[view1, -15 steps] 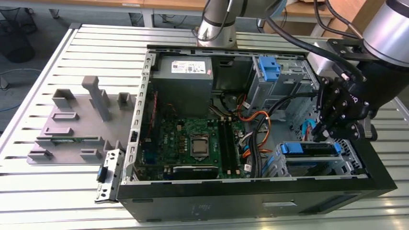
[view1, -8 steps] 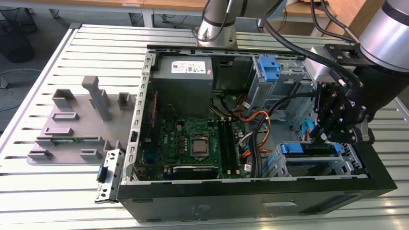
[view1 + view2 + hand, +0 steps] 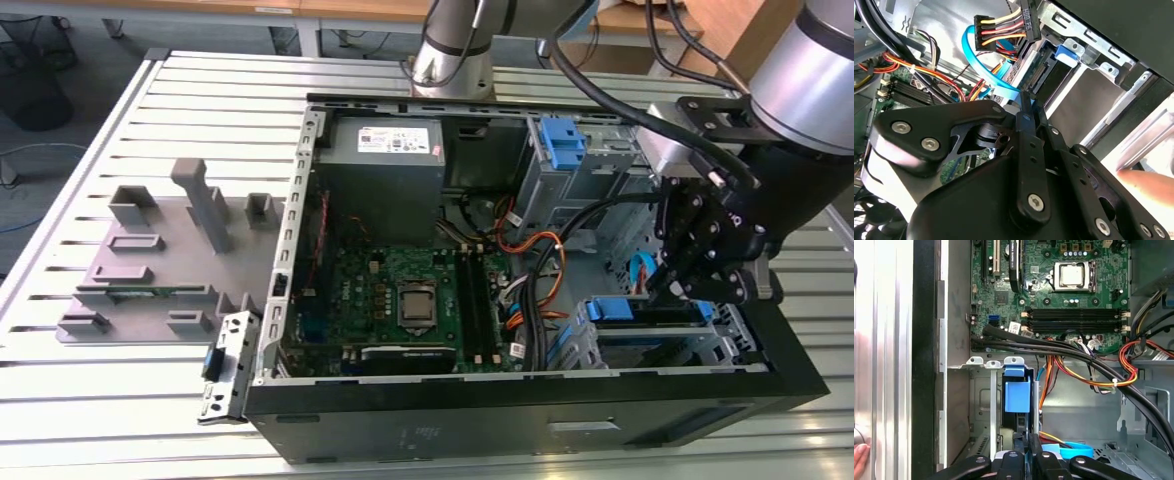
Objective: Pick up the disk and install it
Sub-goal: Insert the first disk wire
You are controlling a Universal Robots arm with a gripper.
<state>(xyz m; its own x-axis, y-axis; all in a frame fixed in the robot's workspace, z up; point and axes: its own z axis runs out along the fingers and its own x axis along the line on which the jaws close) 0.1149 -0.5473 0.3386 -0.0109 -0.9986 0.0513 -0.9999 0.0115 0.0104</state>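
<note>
The disk stands on edge in the grey drive cage at the case's front corner, on the exterior view's right; its blue carrier frame shows at the top of the bay. My gripper hangs just above that cage. Its black fingers are pressed together, with nothing visibly held. In the second wrist view the gripper ends close to the disk's connector edge and a flat blue data cable. Whether they touch I cannot tell. In the first wrist view the gripper sits right behind the carrier.
The open black computer case lies on a slatted metal table. Inside are the motherboard, a grey power-supply box, a second cage with a blue latch and loose cables. Grey fixtures stand beside it. A person's fingertip is near the case edge.
</note>
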